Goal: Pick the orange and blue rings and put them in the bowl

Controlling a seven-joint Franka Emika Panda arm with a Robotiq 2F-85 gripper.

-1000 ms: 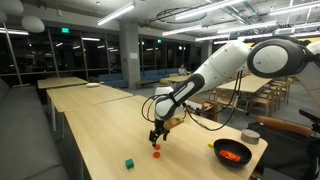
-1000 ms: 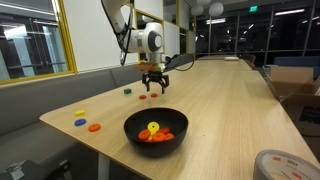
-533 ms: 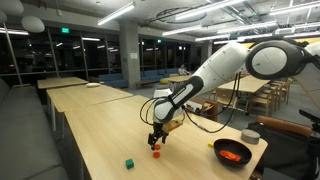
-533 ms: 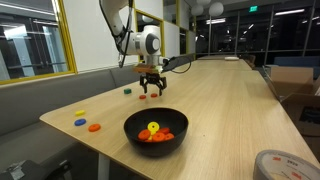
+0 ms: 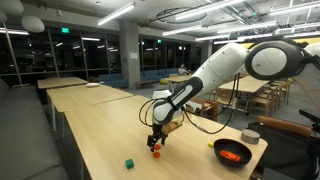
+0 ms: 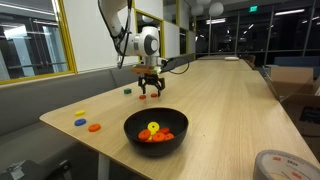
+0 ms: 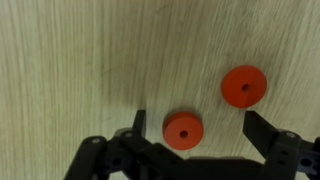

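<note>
Rings like these look like thin hard plastic: light, stiff, and smooth enough to skid on the desk (image 6: 235,95) if nudged from one side only. The orange ring (image 7: 183,131) lies flat on the wood between the fingers (image 7: 138,128) of the hand (image 7: 195,118), which stands wide open and holds nothing. The ring sits nearer one finger than the other, so that finger would likely meet it first and push it along before the pinch closes.

A second orange ring (image 7: 244,86) lies just beyond, near the other finger and apart from the first ring. A careless close could catch it.

The best hold, I judge, is across the outer rim, with the fingertips down almost to the desk, since so flat a piece offers little edge to bite on. It should not crush under the squeeze.

The blue ring (image 6: 80,122) seems to be the small blue speck near the desk's edge in an exterior view, beside a yellow piece (image 6: 79,114) — too small to be sure. The bowl (image 6: 155,146) stands well apart from the hand, with orange pieces (image 6: 148,137) and a yellow ring (image 6: 153,127) inside.
</note>
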